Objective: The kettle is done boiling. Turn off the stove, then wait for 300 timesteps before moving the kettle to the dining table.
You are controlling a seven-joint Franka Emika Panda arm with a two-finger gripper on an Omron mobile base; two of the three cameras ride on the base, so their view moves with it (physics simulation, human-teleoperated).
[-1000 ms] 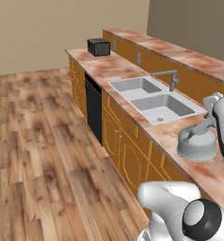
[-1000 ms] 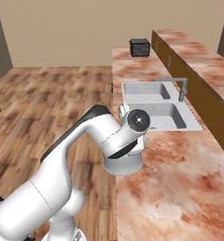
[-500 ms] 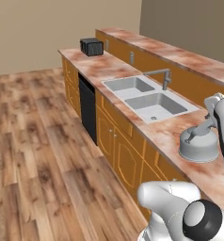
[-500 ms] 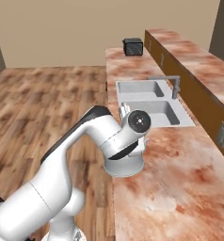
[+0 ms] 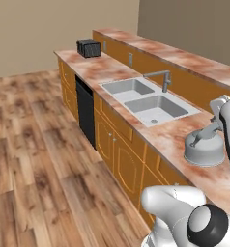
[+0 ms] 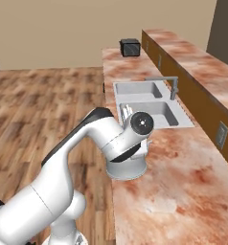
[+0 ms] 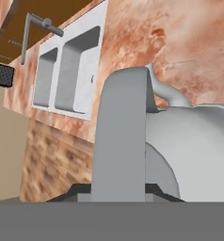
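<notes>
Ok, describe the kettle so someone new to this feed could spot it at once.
Find the long marbled reddish counter with orange cabinets and the double sink set in it. Held in the gripper over the counter's edge just past the sink, toward the robot, is the kettle. It is a squat silver-grey dome with a slanted handle, the only loose metal item near the sink.

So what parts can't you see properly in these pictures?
- Gripper: in the hand view the kettle's handle covers the fingertips, so open or shut is unclear.
- Kettle: the right base view's arm hides its top.
- Kettle: the left base view's arm covers its right side.
</notes>
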